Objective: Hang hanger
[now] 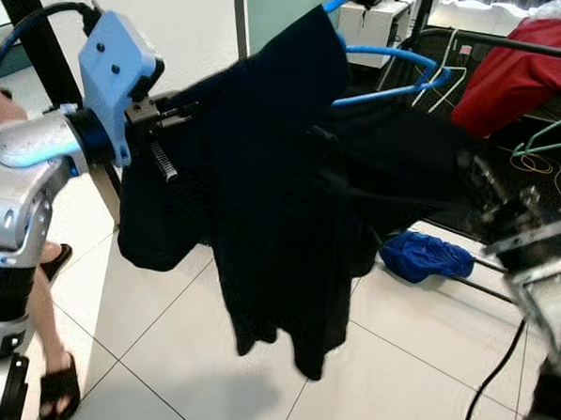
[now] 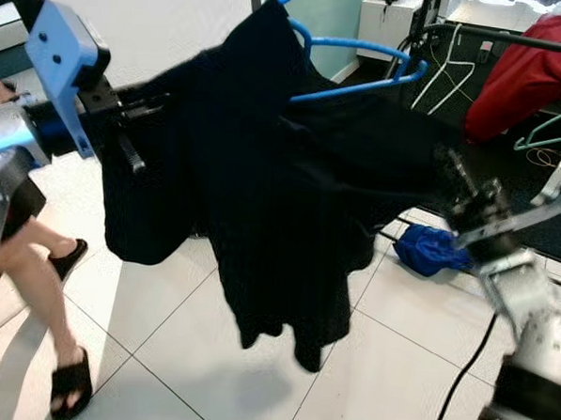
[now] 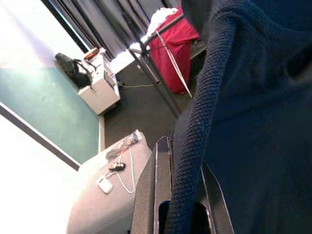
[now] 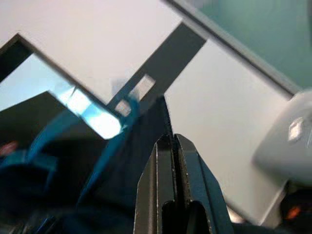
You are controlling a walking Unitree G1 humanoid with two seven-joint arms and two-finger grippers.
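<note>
Black garment on blue hanger — being held up between two grippers.

The left gripper [image 1: 163,110] is pinching a ribbed edge of the black garment [image 1: 290,201] between its fingers; the right gripper [image 2: 456,182] is gripping the other side, its fingers pressed together on the cloth. The garment is draping over the blue hanger [image 1: 400,75], hanging above the white tile floor [image 1: 160,354]. A person's leg [image 2: 41,292] is standing at the robot's left. Farther off — a blue cloth [image 1: 424,255] is lying on the floor, and a red garment [image 1: 514,72] is hanging on a black rack [image 1: 515,44].

Bright daylight, window glare upper right | soft shadow on floor tiles [image 1: 206,375] | right arm blurred | wrist close-ups soft
</note>
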